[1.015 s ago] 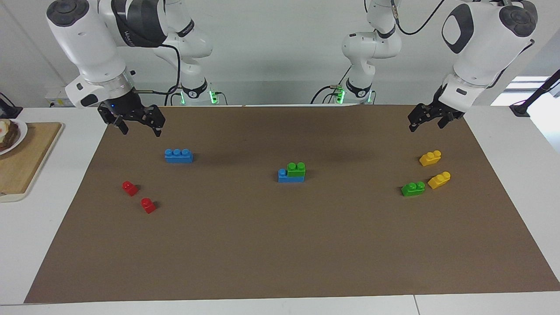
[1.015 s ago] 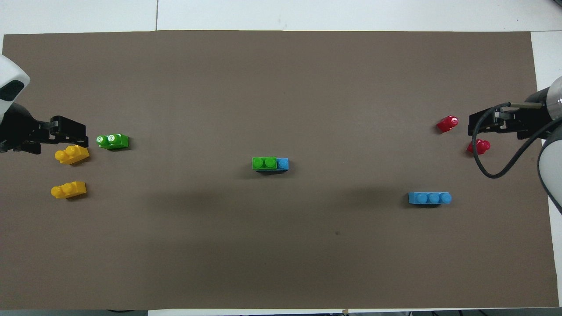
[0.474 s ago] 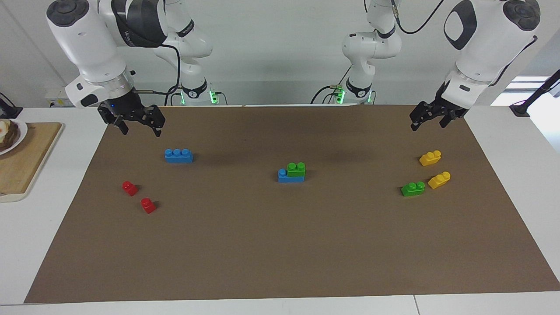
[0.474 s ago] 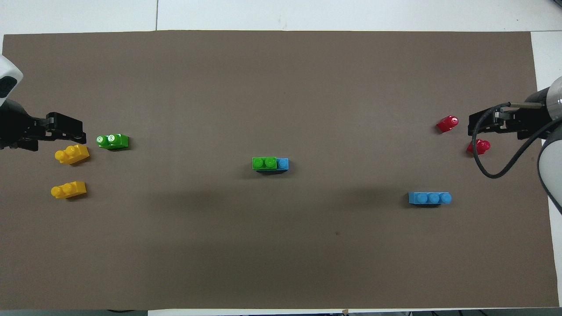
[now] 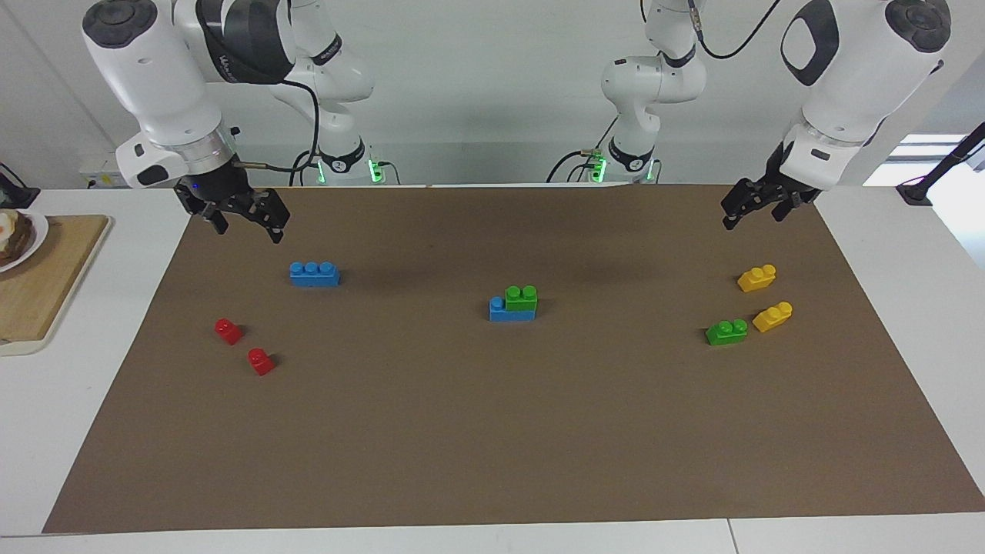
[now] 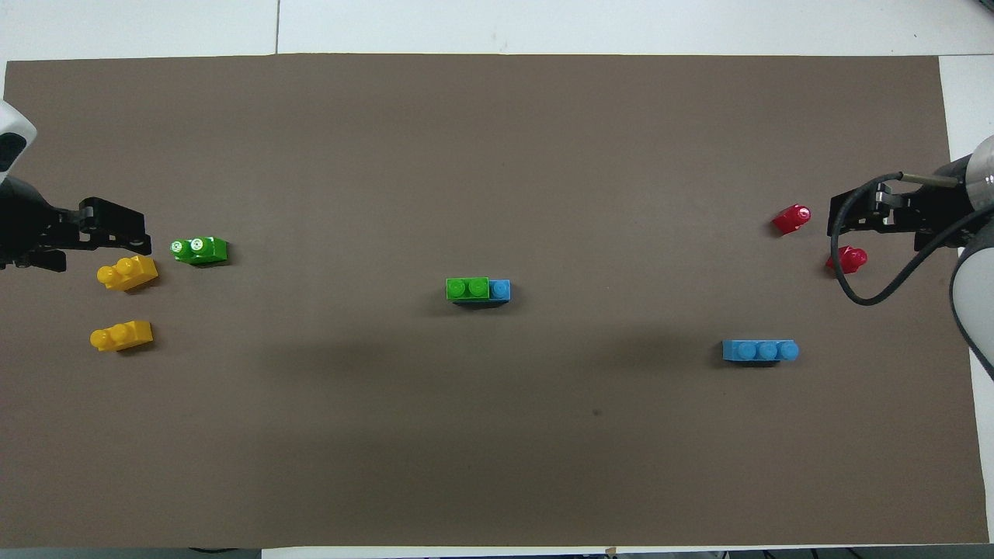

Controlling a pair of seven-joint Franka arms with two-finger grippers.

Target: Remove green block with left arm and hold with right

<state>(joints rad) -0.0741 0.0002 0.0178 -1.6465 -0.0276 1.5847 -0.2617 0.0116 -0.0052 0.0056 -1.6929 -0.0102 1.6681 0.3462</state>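
The green block (image 5: 522, 297) sits in the middle of the brown mat (image 5: 492, 431), pressed onto a blue brick (image 5: 499, 311) whose one bare stud shows at the end toward the right arm; nothing touches the pair. The left gripper (image 5: 756, 209) hangs in the air over the mat at its own end, fingers spread wide and holding nothing; the right gripper (image 5: 243, 223) hangs over the other end, fingers just as wide — empty too. Below the left gripper lie two yellow bricks (image 5: 757, 278) and a second green brick (image 5: 727, 332); toward the right arm's end lie a loose blue three-stud brick (image 5: 314, 274) and two small red bricks (image 5: 228, 331); a wooden board (image 5: 38, 277) rests off the mat.
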